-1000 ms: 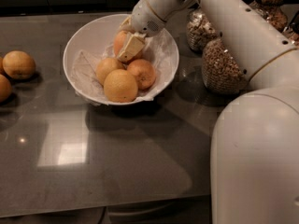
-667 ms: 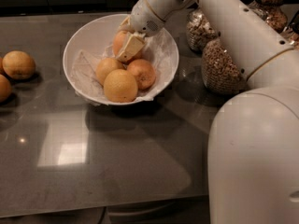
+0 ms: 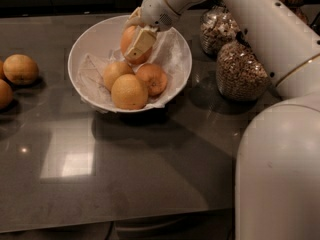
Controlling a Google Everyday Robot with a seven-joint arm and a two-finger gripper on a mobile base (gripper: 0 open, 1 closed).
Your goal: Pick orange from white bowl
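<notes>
The white bowl [image 3: 85, 46], lined with crinkled white paper, stands on the dark table at the upper middle. My gripper [image 3: 134, 44] reaches into it from the upper right. Its cream fingers [image 3: 141, 40] are closed around the deep-orange, egg-shaped orange [image 3: 127, 40] at the bowl's back, which sits a little higher than the other fruit. A rounder deep-orange fruit [image 3: 152, 79] and two paler yellow-orange fruits [image 3: 129, 91] lie in the bowl's front part.
Two glass jars of cereal [image 3: 241, 73] stand just right of the bowl, under my arm. Three loose pale fruits [image 3: 20, 69] lie at the table's left edge. My white arm and body [image 3: 280, 174] fill the right side.
The gripper and the orange in it have risen slightly inside the bowl. The other fruit and the bowl have not moved.
</notes>
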